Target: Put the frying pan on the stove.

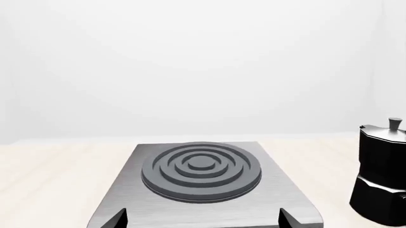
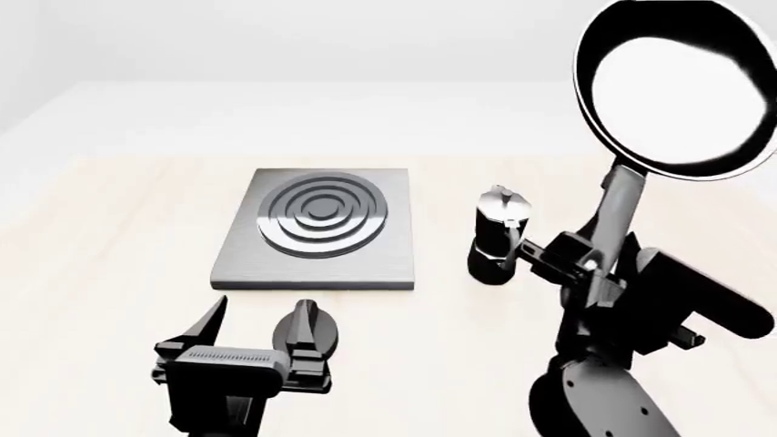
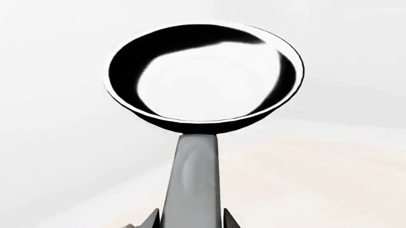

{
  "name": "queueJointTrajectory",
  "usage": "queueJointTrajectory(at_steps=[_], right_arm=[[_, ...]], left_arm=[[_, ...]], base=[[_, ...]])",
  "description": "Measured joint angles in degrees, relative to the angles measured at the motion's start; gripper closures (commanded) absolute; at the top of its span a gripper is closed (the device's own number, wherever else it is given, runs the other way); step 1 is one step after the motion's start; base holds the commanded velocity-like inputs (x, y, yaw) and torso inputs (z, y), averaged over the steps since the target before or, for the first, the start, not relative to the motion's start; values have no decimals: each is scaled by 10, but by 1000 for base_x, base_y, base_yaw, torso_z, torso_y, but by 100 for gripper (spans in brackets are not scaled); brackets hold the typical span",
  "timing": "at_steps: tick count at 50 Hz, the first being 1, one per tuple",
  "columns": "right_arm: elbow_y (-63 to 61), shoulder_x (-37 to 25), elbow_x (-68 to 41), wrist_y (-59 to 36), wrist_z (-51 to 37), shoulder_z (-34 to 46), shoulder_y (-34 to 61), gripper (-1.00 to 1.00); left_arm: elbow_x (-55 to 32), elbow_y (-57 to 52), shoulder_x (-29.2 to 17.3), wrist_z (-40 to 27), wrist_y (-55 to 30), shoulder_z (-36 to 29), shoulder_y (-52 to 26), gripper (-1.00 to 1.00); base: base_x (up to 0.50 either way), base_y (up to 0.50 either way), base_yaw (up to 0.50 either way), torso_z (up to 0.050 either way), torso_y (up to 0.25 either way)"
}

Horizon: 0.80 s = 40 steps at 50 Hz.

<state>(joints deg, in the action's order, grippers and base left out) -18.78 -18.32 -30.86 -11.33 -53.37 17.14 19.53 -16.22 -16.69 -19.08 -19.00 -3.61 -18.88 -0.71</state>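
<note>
My right gripper is shut on the long grey handle of the frying pan. The glossy black pan is held high above the table at the right, tilted up with its inside facing the head camera. The stove, a grey square slab with dark concentric rings, lies flat on the table left of centre. In the left wrist view the stove sits just ahead of my left gripper. My left gripper hovers open near the stove's front edge, with nothing between its fingers.
A black-and-silver moka pot stands upright between the stove and my right arm, and the moka pot also shows beside the stove in the left wrist view. The light wooden table runs back to a pale wall.
</note>
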Motion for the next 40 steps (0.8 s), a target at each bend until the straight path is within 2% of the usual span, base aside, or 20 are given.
queueJointTrajectory(at_steps=[40], right_arm=[[-53, -35, -35, -67, 115, 110, 53, 100]], left_arm=[[-3, 1, -5, -8, 5, -2, 3, -100]], base=[[0, 0, 0, 1, 2]])
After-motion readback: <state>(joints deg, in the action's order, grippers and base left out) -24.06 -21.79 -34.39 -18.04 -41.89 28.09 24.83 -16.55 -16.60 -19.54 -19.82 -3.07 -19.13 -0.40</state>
